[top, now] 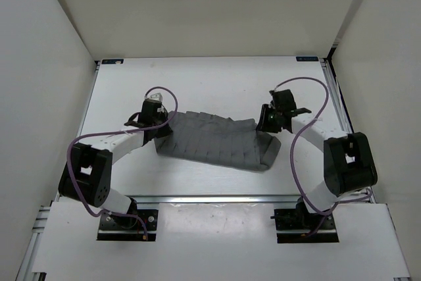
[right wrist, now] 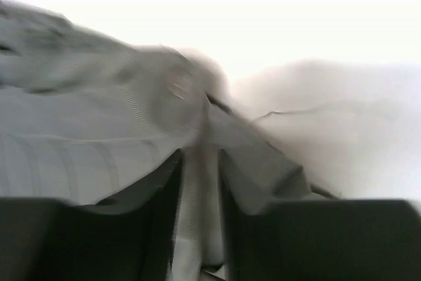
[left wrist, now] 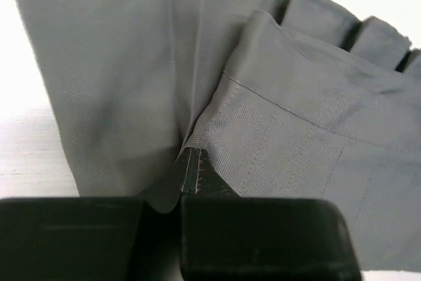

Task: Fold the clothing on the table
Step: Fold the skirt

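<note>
Clothing (top: pixel 214 141) lies bunched mid-worktop (top: pixel 217 77), stretched between both arms. I see the left tool (left wrist: pixel 179 215) clamped on its left end. Right tool (right wrist: pixel 200 189) has cloth between its fingers (right wrist: pixel 125 241), but the view's blurred and I can't tell if it's gripping.

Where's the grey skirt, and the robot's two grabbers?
Grey pleated skirt (top: pixel 214 141): top view, middle of its pleats.
Left gripper (top: pixel 164 130): top view, between its fingertips.
Right gripper (top: pixel 266 125): top view, between its fingertips.

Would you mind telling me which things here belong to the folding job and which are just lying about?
In the job: clothing, table, left arm, right arm.
Not part of it: purple cables, white walls.
</note>
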